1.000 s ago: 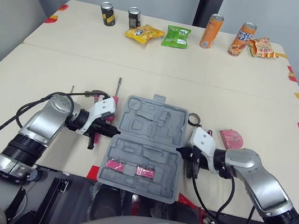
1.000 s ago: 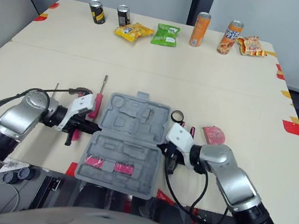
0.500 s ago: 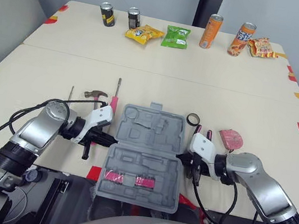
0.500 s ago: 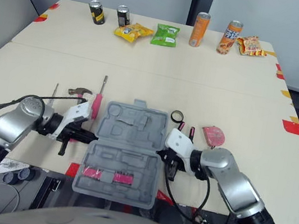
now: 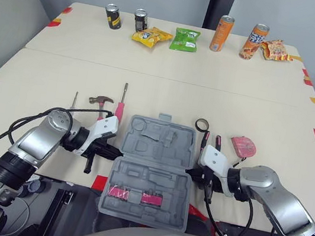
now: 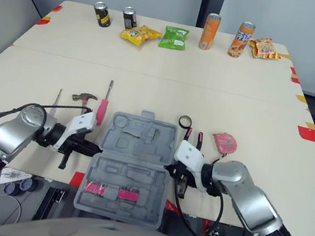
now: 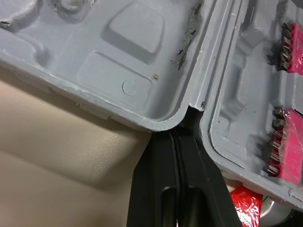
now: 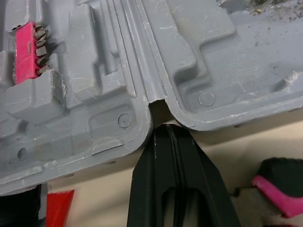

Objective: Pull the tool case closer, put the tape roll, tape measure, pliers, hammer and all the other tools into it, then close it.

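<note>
Right now the grey moulded tool case (image 5: 154, 159) lies open at the surface's (image 5: 43, 85) near edge, with pink bit strips (image 5: 131, 195) in its near half. The left claw (image 5: 117, 150) and right claw (image 5: 192, 172), both clenched, press at its hinge ends.

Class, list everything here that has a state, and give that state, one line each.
tool case: open, lying flat
left gripper: jaws shut, tips at the case's hinge
right gripper: jaws shut, tips at the case's hinge
hammer: lying outside the case
tape roll: lying outside the case
tape measure: lying outside the case
pliers: lying outside the case
orange can: upright
</note>
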Robot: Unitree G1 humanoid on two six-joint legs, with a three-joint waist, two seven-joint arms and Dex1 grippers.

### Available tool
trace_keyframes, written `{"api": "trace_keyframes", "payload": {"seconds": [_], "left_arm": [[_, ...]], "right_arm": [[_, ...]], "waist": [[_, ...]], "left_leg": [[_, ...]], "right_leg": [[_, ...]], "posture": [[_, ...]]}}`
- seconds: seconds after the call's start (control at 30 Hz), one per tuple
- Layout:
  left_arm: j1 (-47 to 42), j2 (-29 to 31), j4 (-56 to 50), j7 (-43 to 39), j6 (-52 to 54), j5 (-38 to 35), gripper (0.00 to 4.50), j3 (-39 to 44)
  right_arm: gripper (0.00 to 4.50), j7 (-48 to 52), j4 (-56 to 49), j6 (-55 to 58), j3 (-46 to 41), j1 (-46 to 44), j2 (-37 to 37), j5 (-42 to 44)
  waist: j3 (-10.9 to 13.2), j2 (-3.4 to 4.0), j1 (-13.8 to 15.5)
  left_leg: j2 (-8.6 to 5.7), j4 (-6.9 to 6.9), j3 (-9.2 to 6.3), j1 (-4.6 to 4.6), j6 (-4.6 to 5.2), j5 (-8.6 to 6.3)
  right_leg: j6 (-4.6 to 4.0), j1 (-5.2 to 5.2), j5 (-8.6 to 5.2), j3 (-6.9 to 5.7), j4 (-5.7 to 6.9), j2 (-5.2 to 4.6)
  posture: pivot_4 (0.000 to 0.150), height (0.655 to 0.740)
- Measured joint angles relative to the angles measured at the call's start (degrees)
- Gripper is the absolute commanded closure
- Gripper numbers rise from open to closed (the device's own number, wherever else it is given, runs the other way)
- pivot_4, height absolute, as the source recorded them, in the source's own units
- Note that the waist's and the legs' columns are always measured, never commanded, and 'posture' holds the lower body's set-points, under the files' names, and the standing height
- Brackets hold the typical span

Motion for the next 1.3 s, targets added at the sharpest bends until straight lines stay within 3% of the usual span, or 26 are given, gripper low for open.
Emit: {"api": "trace_keyframes", "payload": {"seconds": [1.3], "left_arm": [[-0.5, 0.3, 1.9, 0.0, -3.4, 0.0, 4.45, -1.3]], "right_arm": [[4.50, -0.4, 0.0, -2.9, -0.7, 2.5, -2.2, 1.2]], "waist": [[-0.4, 0.26, 0.0]], "left_leg": [[0.00, -0.02, 0.00, 0.00, 0.00, 0.00]], "right_leg": [[0.01, 0.00, 0.00, 0.00, -0.04, 0.00]], "posture": [[0.150, 0.7385]]}}
